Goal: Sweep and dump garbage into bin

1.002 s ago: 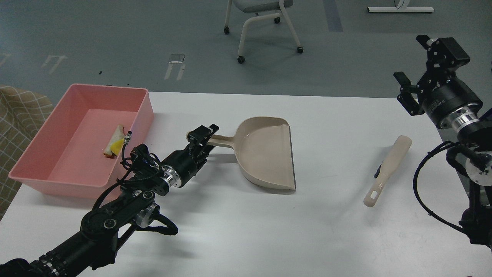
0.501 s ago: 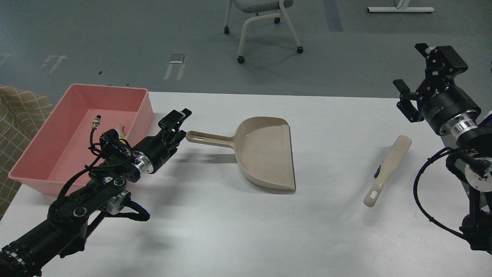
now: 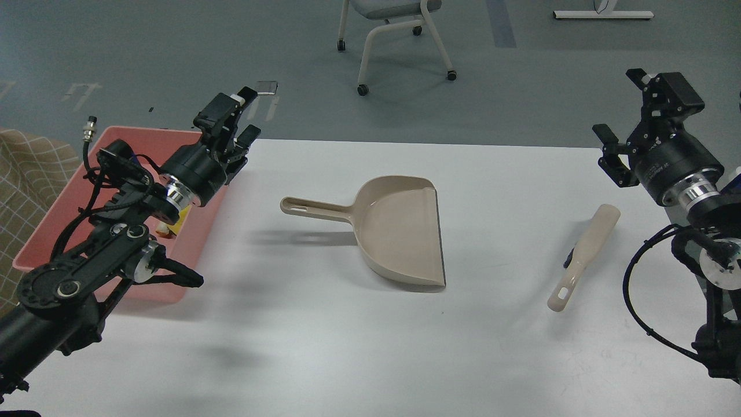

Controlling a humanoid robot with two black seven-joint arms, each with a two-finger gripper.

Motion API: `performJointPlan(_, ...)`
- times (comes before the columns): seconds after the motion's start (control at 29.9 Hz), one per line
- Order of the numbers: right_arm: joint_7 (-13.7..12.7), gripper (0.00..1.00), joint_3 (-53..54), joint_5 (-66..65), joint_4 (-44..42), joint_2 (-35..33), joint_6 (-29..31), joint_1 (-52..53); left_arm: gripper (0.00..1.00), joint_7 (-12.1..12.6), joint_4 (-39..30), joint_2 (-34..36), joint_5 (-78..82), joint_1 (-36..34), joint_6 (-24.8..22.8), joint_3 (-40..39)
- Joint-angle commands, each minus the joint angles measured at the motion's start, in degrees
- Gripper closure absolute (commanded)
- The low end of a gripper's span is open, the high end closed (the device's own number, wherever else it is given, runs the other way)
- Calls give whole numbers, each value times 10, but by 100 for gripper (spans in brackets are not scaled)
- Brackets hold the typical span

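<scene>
The pink bin [image 3: 202,231] stands at the table's left edge, largely covered by my left arm. Inside it a bit of the yellow sponge chunk [image 3: 183,218] shows beside the arm; the bread slice is almost wholly hidden under the arm. My left gripper [image 3: 246,113] is open and empty, raised above the bin's far right corner. My right gripper [image 3: 618,103] is open and empty, held high over the table's right edge.
A beige dustpan [image 3: 399,229] lies mid-table, handle pointing left. A beige brush [image 3: 584,255] lies right of it. A wheeled chair [image 3: 393,35] stands on the floor beyond the table. Checked fabric [image 3: 26,159] lies left of the bin.
My left gripper has drawn back from the dustpan's handle, moving left and up to above the bin's far corner. The dustpan stays put. The right gripper barely shifted.
</scene>
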Motion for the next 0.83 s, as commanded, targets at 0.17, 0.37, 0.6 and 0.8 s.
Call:
performJointPlan(0.17,0,0,16,2,2,0,-2,5,4,8,6,4,-213,7,-7,-123)
performJointPlan(0.37,1,0,37,2,2,1,-2,17,3,11,27,14,-259,12,-45,-150)
performJointPlan(0.6,1,0,47,2,-3,2,-11,28,3,12,69,22,-251,15,-59,-141)
performJointPlan(0.8,2,0,50,2,-5,23,-50,34,3,10,94,21,-250,15,-58,-126)
